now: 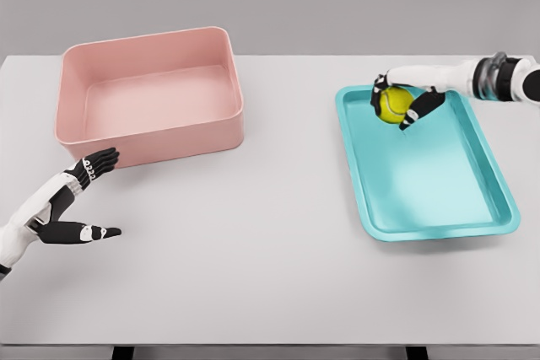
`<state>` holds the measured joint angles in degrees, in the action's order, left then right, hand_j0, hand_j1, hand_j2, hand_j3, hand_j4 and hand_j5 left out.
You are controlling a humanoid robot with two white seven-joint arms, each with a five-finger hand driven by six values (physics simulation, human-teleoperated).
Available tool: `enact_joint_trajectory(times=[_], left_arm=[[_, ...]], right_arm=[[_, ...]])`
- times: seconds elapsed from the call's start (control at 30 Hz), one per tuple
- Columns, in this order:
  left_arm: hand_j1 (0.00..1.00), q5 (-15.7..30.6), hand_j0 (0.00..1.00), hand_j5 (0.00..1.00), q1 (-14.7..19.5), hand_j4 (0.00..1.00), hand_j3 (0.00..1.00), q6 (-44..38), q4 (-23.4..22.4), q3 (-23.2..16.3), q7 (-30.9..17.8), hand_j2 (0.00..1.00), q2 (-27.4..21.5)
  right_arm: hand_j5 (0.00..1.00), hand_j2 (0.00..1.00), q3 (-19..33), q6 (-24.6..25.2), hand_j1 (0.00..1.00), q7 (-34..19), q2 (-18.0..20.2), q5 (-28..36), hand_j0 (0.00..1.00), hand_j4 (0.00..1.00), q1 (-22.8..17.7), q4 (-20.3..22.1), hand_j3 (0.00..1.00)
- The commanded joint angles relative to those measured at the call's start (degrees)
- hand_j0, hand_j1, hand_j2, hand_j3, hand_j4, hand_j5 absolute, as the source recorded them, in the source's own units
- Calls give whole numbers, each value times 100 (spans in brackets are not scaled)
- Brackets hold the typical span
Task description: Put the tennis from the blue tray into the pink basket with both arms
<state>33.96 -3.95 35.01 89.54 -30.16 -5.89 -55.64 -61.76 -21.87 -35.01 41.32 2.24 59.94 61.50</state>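
A yellow tennis ball (pixel 393 105) is held at the far left end of the blue tray (pixel 439 191), which lies on the right side of the white table. My right hand (pixel 403 100) reaches in from the right edge and is shut on the ball, dark fingers wrapped over its top and left side. The pink basket (pixel 150 94) stands at the back left, with nothing visible inside. My left hand (pixel 89 196) hovers just in front of the basket's near left corner, fingers spread and thumb extended, holding nothing.
The white table (pixel 253 242) stretches between basket and tray. Its front edge runs along the bottom of the view.
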Motion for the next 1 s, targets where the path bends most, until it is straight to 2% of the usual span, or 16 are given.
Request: enact_joint_trajectory(times=[0.0, 0.03, 0.13, 0.2, 0.27, 0.37, 0.47, 0.57, 0.67, 0.77, 0.83, 0.9, 0.93, 0.97], left_arm=[[100, 23, 100, 100, 0, 100, 100, -1, 2, 1, 0, 100, -8], [100, 23, 100, 100, 0, 100, 100, -1, 11, 1, 0, 100, -8], [100, 15, 100, 100, 0, 100, 100, -1, 2, 1, 0, 100, -8], [100, 15, 100, 100, 0, 100, 100, -1, 2, 1, 0, 100, -8], [100, 23, 100, 100, 0, 100, 100, -1, 2, 1, 0, 100, -8], [100, 15, 100, 100, 0, 100, 100, -1, 11, 1, 0, 100, -8], [100, 23, 100, 100, 0, 100, 100, -1, 2, 1, 9, 100, -8], [100, 6, 100, 100, 0, 100, 100, -1, 2, 1, 0, 100, -8], [100, -3, 100, 100, 0, 100, 100, -1, 2, 1, 0, 100, 1], [100, -12, 100, 100, 0, 100, 100, -1, 2, 1, 0, 100, 1], [100, -21, 100, 100, 0, 100, 100, -1, 2, 1, 0, 100, 1], [100, -21, 100, 100, 0, 100, 100, -1, 2, 1, 0, 100, 10], [100, -21, 100, 100, 0, 100, 100, -1, 2, 1, 0, 100, 10], [100, -21, 100, 100, 0, 100, 100, -1, 2, 1, 0, 100, 10]], right_arm=[[28, 28, 200, -449, 28, 1, 131, 57, 28, 28, -9, 661, 28], [28, 28, 174, -555, 28, 1, 122, 57, 28, 28, -27, 889, 28], [28, 28, 103, -854, 28, 1, 114, 57, 28, 28, -176, 2120, 28], [28, 28, -169, -880, 28, 1, 96, 57, 28, 28, -176, 2700, 28], [28, 28, -415, -880, 28, 1, -9, 57, 28, 28, -272, 2911, 28], [28, 28, -547, -784, 28, 1, -554, -48, 28, 28, -422, 2762, 28], [28, 28, -539, -766, 28, 1, -1257, -259, 28, 28, -475, 2042, 28], [28, 28, -459, -775, 28, 1, -1793, -470, 28, 28, -475, 1374, 28], [29, 29, -459, -775, 29, 1, -1899, -567, 29, 29, -475, 1321, 29], [35, 35, -477, -783, 35, 1, -1899, -576, 35, 35, -545, 1365, 35], [46, 46, -451, -783, 46, 1, -1899, -602, 46, 46, -545, 1365, 46], [48, 48, -433, -783, 48, 1, -1873, -620, 48, 48, -545, 1356, 48], [60, 60, -433, -783, 60, 1, -1864, -620, 60, 60, -545, 1373, 60], [81, 81, -398, -792, 81, 1, -1846, -628, 81, 81, -545, 1382, 81]])
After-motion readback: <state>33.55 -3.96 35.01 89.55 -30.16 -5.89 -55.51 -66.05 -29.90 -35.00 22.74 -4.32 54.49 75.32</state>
